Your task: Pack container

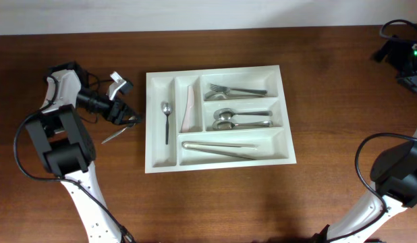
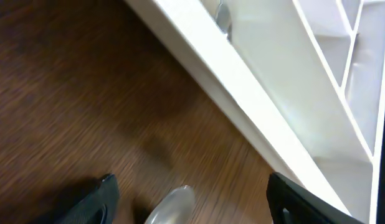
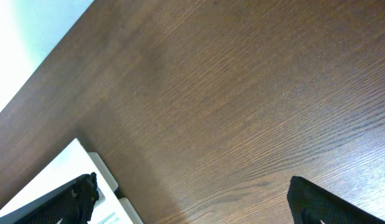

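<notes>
Left gripper [image 2: 190,186] jaws apart, right gripper [image 3: 192,182] jaws apart, white five-compartment container [image 1: 222,69]

A white rectangular plastic cutlery tray [image 1: 152,145] holds metal forks [image 1: 229,90] and spoons [image 1: 239,121]. Near its left edge, the left gripper [image 1: 130,119] hangs over a slim silver utensil [image 1: 114,136].

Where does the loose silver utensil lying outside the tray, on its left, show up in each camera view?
Overhead: the loose utensil lies just left of the container, below the left gripper.
Left wrist: its rounded silver end is at the bottom edge, between the open fingers.
Right wrist: not in it.
Shared landmark: the container's long left wall, which runs diagonally through the left wrist view.
</notes>
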Robot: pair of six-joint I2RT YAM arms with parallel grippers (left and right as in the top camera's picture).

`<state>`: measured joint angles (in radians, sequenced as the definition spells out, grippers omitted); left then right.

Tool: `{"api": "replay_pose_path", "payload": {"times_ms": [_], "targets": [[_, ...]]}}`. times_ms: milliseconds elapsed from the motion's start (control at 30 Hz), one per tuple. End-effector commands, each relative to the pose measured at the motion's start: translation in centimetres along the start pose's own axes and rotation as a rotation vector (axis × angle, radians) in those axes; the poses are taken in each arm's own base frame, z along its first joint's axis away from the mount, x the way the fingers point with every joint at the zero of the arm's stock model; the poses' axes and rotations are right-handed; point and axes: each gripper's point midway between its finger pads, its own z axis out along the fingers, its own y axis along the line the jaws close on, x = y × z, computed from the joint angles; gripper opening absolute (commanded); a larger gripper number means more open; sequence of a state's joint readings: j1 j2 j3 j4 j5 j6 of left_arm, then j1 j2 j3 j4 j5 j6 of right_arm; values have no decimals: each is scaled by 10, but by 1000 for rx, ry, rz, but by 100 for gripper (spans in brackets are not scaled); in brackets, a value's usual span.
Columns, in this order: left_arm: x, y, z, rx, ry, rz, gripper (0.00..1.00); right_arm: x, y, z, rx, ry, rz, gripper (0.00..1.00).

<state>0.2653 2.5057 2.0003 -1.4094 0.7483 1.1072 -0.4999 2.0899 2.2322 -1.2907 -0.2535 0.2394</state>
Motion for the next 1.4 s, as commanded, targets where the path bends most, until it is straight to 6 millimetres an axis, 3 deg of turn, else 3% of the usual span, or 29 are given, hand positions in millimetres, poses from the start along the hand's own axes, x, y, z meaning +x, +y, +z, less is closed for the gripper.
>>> {"api": "replay_pose_path", "payload": {"times_ms": [0, 467, 633, 1367], "targets": [[44, 17, 41, 53, 132, -63, 77, 0, -1, -1, -3, 1, 13, 99], [62, 23, 19, 62, 91, -149, 66, 0, -1, -1, -3, 1, 13, 99], [68, 26, 11, 62, 78, -178, 67, 0, -1, -1, -3, 1, 13, 99], [63, 20, 31, 86, 118, -150, 66, 0, -1, -1, -3, 1, 13, 99]]}}
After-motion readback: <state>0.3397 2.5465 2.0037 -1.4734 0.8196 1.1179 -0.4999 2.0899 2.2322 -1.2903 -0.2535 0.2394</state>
